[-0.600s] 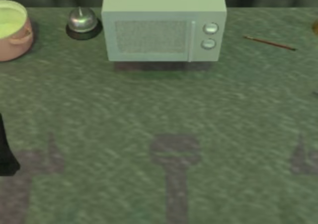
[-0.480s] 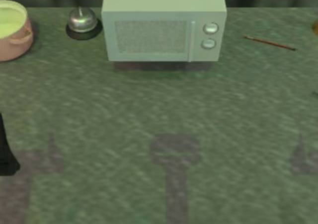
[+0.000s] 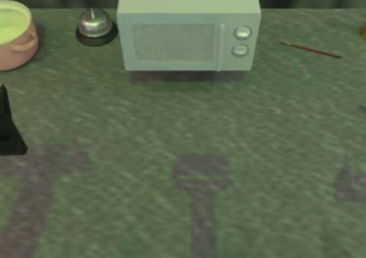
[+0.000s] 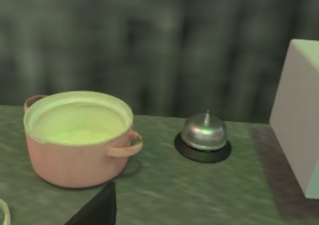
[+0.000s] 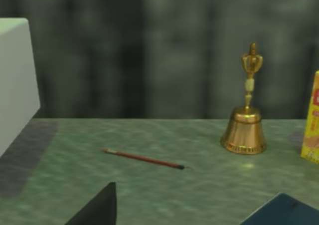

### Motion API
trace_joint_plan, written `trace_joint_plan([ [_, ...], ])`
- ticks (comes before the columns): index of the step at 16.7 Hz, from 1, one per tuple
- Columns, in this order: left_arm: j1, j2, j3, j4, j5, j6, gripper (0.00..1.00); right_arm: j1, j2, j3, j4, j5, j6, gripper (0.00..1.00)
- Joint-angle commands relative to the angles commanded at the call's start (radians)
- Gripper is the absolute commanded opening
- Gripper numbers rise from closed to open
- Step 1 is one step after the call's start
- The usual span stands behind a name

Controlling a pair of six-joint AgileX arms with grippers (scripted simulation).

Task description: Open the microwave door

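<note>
The microwave (image 3: pixel 189 6) stands at the back middle of the table, pale greenish-white, with two silver knobs (image 3: pixel 242 33) on its right-hand panel. The microwave door (image 3: pixel 171 42), with its grey mesh window, lies flush and closed; its thin handle strip (image 3: pixel 219 45) runs down the door's right edge. My left gripper (image 3: pixel 8 129) hangs at the table's far left edge, well away from the door, open and holding nothing. Its wrist view shows one dark finger (image 4: pixel 102 207) and a side of the microwave (image 4: pixel 299 115). The right arm is outside the top view; one finger (image 5: pixel 102 207) shows over bare table.
A pink pot (image 3: pixel 14 35) with green inside sits at the back left. A silver dome bell (image 3: pixel 95 24) stands between the pot and the microwave. Right of the microwave lie a thin red brush (image 3: pixel 309 49), a gold hand bell (image 5: pixel 244 127), a yellow box (image 5: pixel 313 120) and a dark blue object (image 5: pixel 281 210).
My left gripper has moved toward the back of the table along the left edge, and its shadow has shifted with it. The microwave door has not moved.
</note>
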Motion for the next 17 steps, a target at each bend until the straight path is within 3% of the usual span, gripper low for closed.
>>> trace_joint_plan([
  [11, -0.475, 1.151, 0.833, -0.029, -0.420, -0.278, 1.00, 0.000, 0.000, 0.000, 0.000, 0.000, 0.000, 1.00],
  [17, -0.655, 1.555, 1.120, -0.064, -0.576, -0.369, 1.00, 0.000, 0.000, 0.000, 0.000, 0.000, 0.000, 1.00],
])
